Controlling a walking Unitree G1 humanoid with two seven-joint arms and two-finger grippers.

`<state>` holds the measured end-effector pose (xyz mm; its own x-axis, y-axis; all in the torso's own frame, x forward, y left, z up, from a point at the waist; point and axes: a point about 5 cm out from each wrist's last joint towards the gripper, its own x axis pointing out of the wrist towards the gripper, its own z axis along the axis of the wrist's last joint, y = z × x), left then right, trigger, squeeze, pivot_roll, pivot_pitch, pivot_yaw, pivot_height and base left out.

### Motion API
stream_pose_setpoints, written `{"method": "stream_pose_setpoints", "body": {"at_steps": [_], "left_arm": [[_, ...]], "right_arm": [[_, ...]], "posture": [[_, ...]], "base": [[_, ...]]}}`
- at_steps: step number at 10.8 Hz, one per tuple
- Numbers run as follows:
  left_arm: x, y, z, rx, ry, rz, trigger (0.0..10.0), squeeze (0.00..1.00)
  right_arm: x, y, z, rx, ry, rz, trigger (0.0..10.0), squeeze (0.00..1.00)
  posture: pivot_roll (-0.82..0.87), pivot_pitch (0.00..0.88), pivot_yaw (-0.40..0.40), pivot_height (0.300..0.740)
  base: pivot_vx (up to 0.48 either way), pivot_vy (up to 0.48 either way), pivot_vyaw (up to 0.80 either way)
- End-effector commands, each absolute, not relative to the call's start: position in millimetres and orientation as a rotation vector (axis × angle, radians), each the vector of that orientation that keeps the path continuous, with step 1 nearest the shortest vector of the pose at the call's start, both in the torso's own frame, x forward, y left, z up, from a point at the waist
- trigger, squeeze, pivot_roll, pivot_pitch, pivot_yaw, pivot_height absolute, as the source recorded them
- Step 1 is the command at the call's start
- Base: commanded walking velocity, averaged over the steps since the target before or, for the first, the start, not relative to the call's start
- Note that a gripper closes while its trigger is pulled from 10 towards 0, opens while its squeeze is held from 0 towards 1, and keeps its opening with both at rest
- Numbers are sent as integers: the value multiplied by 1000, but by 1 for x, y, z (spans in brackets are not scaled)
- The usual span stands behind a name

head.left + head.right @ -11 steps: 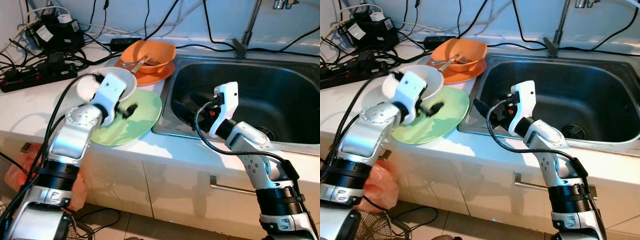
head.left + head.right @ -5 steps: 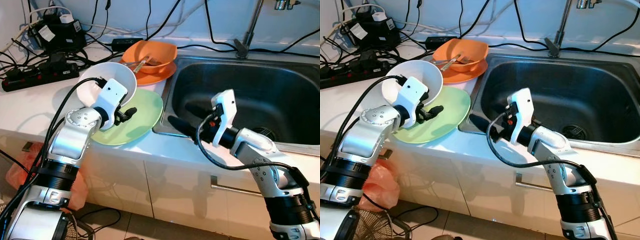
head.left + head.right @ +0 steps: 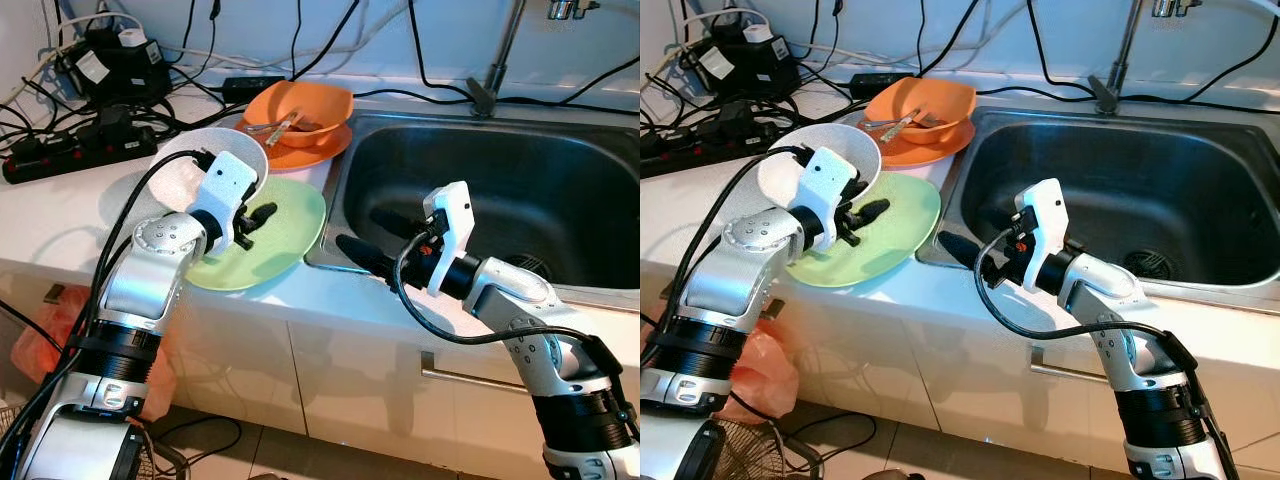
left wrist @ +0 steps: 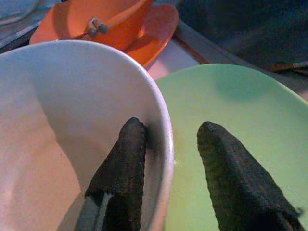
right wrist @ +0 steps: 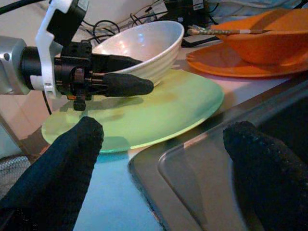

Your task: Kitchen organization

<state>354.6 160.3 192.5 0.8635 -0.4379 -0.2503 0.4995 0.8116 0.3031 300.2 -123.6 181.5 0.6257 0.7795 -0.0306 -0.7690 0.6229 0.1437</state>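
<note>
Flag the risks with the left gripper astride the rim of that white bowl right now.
1. The left gripper stands open astride the white bowl's rim, one finger inside and one outside; tilted above the green plate, it could slip and drop.
2. The orange bowl with utensils sits close behind; a swing may knock it.
3. The open right gripper hovers at the sink edge nearby; paths could cross.

Bright, even light on the counter (image 3: pixel 60 215), soft arm shadows across the cabinet front (image 3: pixel 330 370), dim sink (image 3: pixel 560 200) basin with faint sheen, sharp head views, left wrist view dusky and soft, right wrist view's near fingers (image 5: pixel 67 163) blurred
</note>
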Motion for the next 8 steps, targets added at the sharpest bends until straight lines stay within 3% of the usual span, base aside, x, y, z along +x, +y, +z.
{"method": "stream_pose_setpoints", "body": {"at_steps": [1,8], "left_arm": [[354,163,189,363,179,-498,0,0],[351,155,184,333,169,-525,0,0]], "right_arm": [[297,-121,183,122,90,917,10000,0],[298,-121,182,122,100,915,10000,0]], "posture": [[63,40,70,740],[63,39,64,740]], "base": [[0,0,0],[0,0,0]]}}
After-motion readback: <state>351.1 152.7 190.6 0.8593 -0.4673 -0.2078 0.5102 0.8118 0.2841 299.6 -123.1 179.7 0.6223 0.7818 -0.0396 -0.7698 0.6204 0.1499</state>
